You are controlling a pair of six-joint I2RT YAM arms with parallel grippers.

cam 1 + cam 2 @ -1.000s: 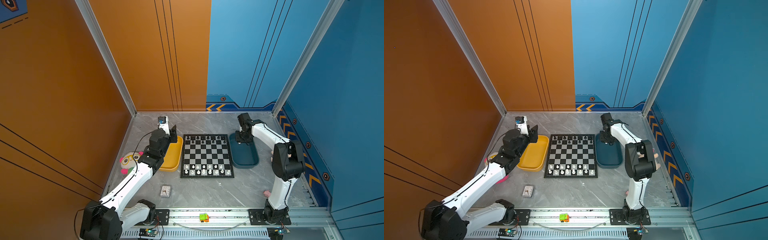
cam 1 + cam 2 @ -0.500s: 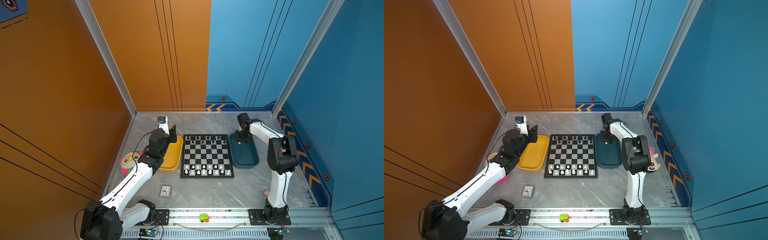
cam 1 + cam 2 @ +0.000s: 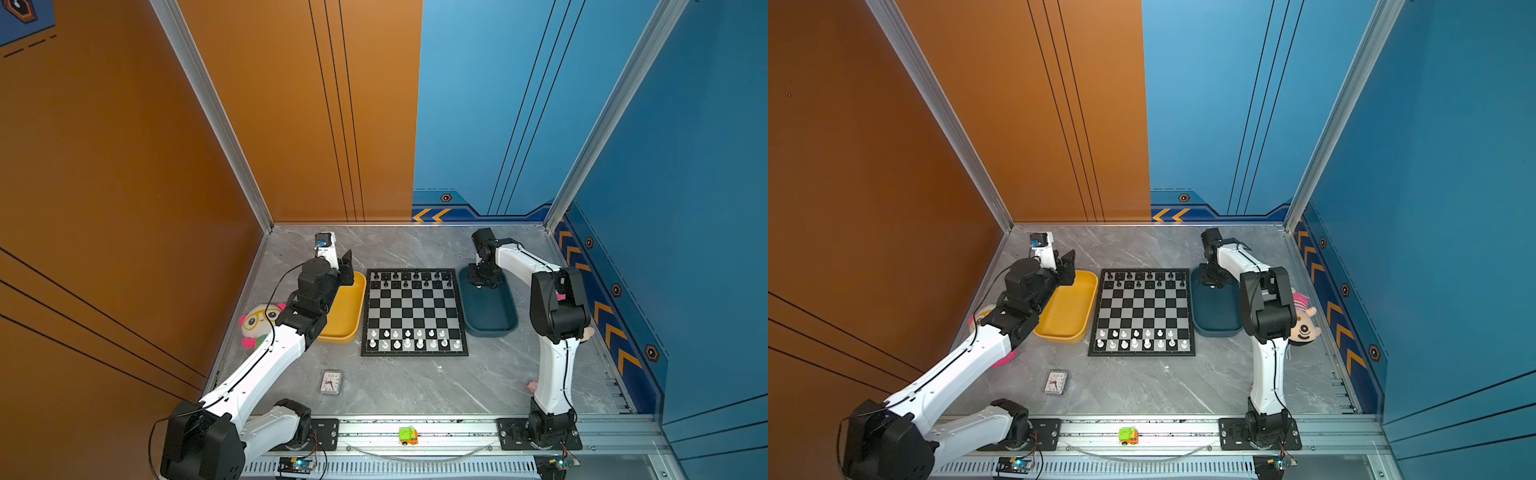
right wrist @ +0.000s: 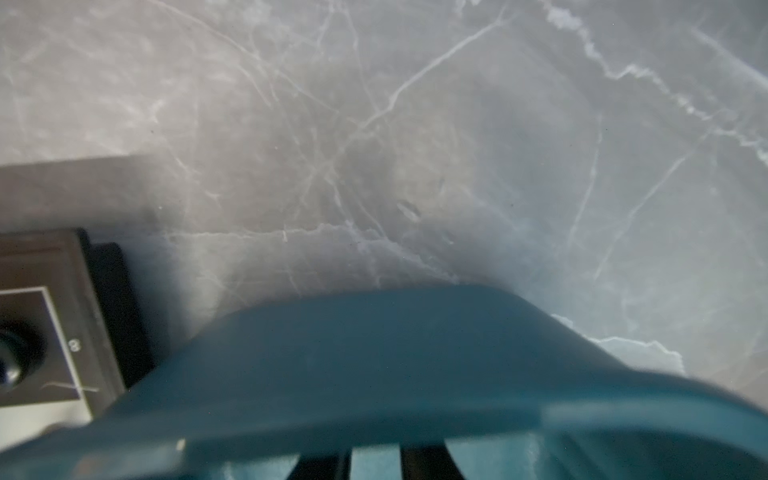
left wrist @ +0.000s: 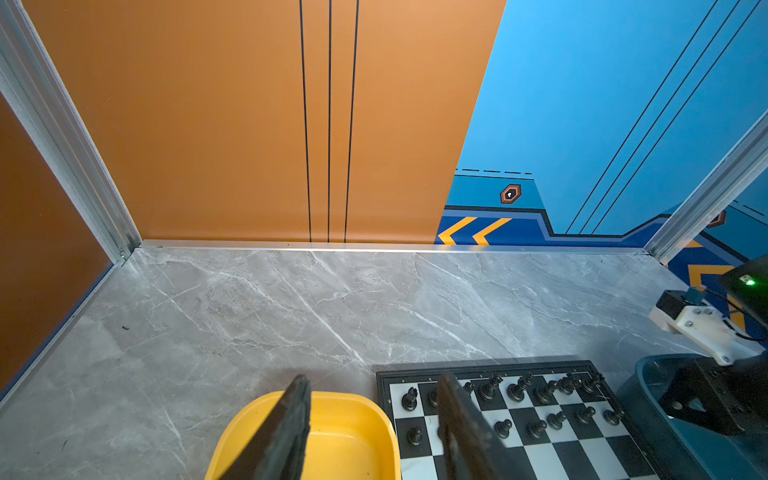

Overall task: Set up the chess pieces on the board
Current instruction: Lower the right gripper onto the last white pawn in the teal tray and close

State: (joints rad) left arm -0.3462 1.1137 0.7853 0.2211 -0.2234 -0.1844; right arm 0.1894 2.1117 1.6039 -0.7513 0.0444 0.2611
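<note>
- Plainly, the chess pieces (image 3: pixel 409 279) are tiny, light, glossy plastic. They are likely slippery and quick to topple, so we would pinch one low on its stem, from above.
- Black ones line the far two rows of the board (image 3: pixel 415 309), white ones the near two.
- Our right gripper (image 3: pixel 480 279) sits low in the teal tray (image 3: pixel 490 320) — jaws narrow; we cannot tell whether they hold a piece.
- Our left gripper (image 5: pixel 374 386) hovers over the yellow tray (image 3: pixel 345 318) — jaws apart, empty.

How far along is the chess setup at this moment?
Done: white chess pieces nearly fill the near two rows of the board; black chess pieces stand on the far two, with gaps. In hand: the right gripper is down in the teal tray, its grip hidden; the left gripper is open above the yellow tray. Left: filling the remaining gaps.
</note>
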